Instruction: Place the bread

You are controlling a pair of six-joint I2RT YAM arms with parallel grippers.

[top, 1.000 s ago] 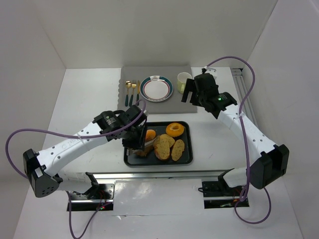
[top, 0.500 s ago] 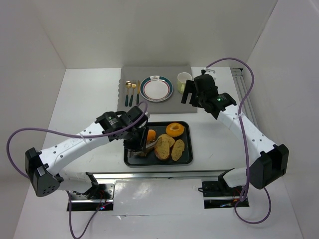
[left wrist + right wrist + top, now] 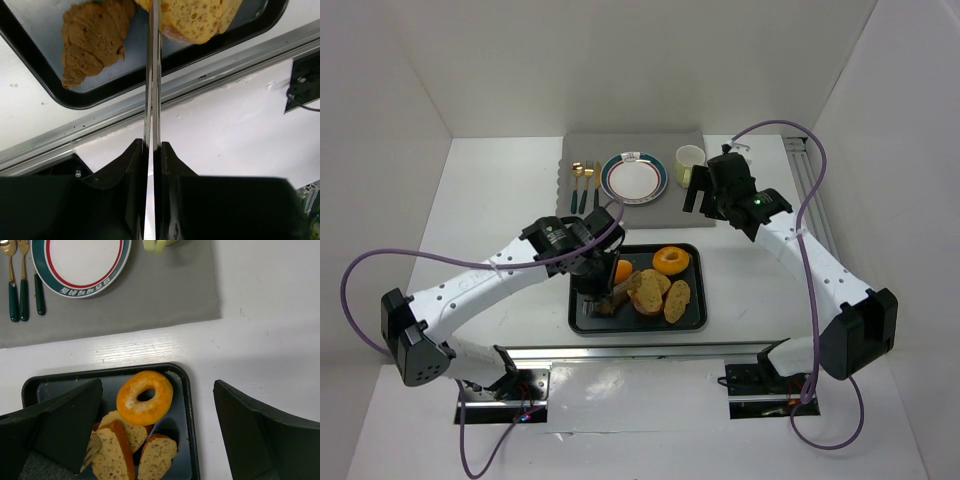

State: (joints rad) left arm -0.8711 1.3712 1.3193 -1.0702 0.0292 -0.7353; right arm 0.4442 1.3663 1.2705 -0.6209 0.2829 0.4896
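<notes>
Three toasted bread slices (image 3: 650,296) lie overlapping in a black tray (image 3: 698,318); they also show in the right wrist view (image 3: 117,457). My left gripper (image 3: 594,284) hangs over the tray's left part, shut on thin metal tongs (image 3: 153,75). The tongs' two blades lie close together and reach the edge of one bread slice (image 3: 200,17). My left gripper's jaws (image 3: 151,150) press the blades from both sides. My right gripper (image 3: 704,190) is open and empty, high above the placemat's right edge; in its own view (image 3: 156,385) the tray lies below it.
A glazed ring doughnut (image 3: 670,261) and a dark brown chunk (image 3: 603,306) share the tray. Behind it, a grey placemat (image 3: 665,215) holds a round plate (image 3: 633,177), gold cutlery (image 3: 585,185) and a pale green cup (image 3: 689,163). The table's metal front rail (image 3: 240,55) runs just past the tray.
My left arm has shifted a little to the right over the tray, bringing the tongs up to the bread slices. The right gripper has barely moved.
</notes>
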